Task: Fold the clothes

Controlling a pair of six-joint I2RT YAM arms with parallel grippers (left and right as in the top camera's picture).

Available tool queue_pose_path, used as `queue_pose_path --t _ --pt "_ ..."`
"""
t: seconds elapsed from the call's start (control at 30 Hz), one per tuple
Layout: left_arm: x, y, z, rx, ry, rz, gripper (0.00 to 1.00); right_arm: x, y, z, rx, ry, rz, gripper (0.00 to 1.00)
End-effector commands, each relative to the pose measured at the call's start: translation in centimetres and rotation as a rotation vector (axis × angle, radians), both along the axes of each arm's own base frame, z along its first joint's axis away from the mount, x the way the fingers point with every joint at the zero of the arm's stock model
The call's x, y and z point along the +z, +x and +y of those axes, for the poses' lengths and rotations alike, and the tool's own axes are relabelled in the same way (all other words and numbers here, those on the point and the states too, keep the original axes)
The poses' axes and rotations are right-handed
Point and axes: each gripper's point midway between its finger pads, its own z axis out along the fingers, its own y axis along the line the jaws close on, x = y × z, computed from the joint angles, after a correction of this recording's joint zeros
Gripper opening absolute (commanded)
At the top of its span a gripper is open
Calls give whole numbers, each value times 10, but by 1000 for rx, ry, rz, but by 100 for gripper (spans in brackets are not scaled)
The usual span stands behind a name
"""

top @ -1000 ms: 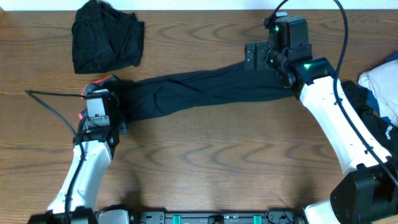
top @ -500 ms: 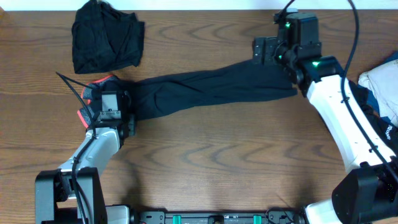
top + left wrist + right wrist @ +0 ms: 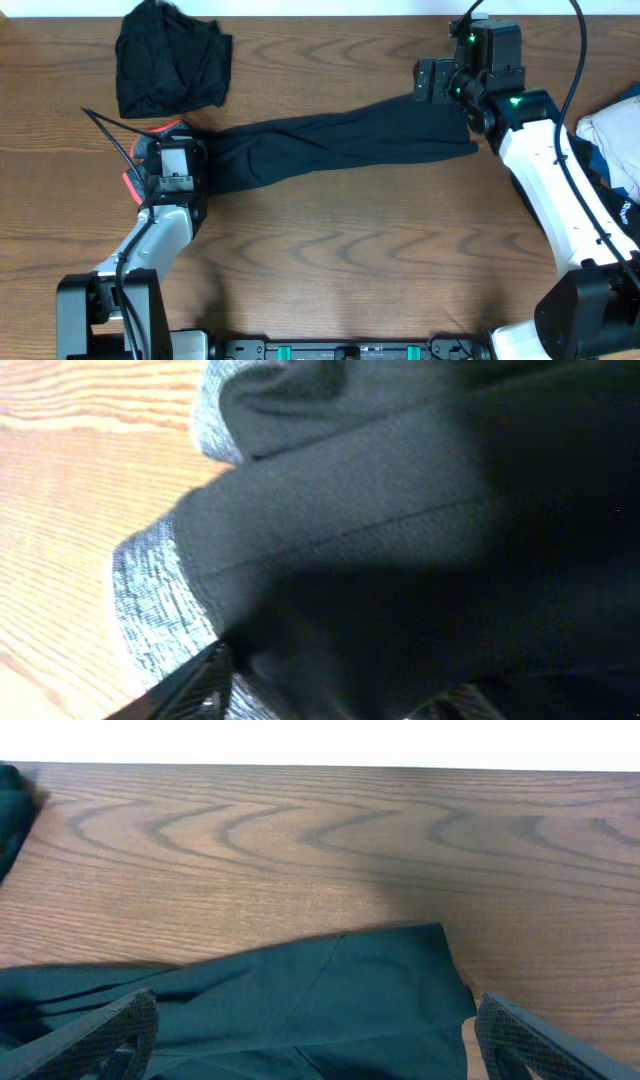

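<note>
Left gripper (image 3: 170,148): sits at the waist end of the trousers (image 3: 330,140); black cloth fills its wrist view, but whether it pinches the fabric cannot be told.
Right gripper (image 3: 315,1020): fingers spread wide and empty, hovering over the leg end.
Trousers: stretched long across the table (image 3: 350,250) between both grippers, with the grey band (image 3: 165,130) showing at the left; no fold made yet.
Black bundle (image 3: 165,60): lies at the far left, looks roughly folded, likely finished.
Pile (image 3: 610,135): white, blue and black garments heaped at the right edge, apparently waiting.
Progress: early, most folding remains.

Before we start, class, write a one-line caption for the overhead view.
Long black garment lies across the wooden table, left hand and right hand near its ends.
</note>
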Motion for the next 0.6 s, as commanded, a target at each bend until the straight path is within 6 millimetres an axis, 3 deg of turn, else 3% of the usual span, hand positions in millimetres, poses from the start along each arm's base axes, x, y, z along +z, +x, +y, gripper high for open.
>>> queue_pose_path --t 0.0,0.23,0.57 --pt "11 10 7 7 32 -39 51 13 -2 -1 16 -10 -26 99" --pt "19 18 17 32 38 -94 7 10 -4 -2 24 -23 -13 99" --pt "36 31 34 72 53 -199 6 11 -4 -3 23 -23 -16 99"
